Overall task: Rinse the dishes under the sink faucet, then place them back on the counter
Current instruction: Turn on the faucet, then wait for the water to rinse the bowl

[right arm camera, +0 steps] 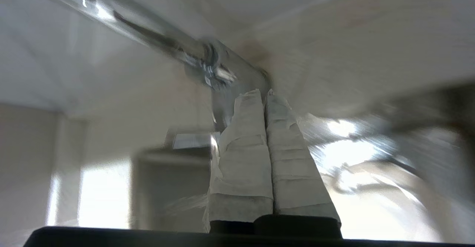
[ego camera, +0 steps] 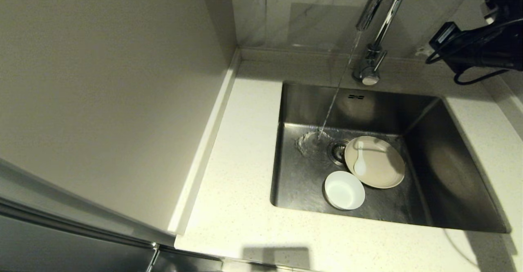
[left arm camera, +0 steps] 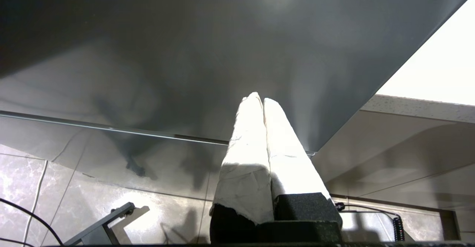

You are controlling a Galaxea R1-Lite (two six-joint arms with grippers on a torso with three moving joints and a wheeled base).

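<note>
The cream plate (ego camera: 382, 168) lies on the floor of the steel sink (ego camera: 310, 100), with the white spoon (ego camera: 360, 161) resting on it. The white bowl (ego camera: 344, 190) sits upright just in front of the plate, touching its edge. Water runs from the chrome faucet (ego camera: 378, 23) and lands left of the drain strainer (ego camera: 337, 151), missing the dishes. My right arm (ego camera: 482, 47) is raised at the back right, beside the faucet; its gripper (right arm camera: 264, 91) is shut and empty, close to the faucet's chrome tube (right arm camera: 200, 59). My left gripper (left arm camera: 259, 98) is shut and empty, low in front of a dark cabinet face.
The pale speckled counter (ego camera: 237, 161) surrounds the sink, wide on the left and along the front. A raised rim and a wall close off the left side and the back. A black cable hangs from my right arm.
</note>
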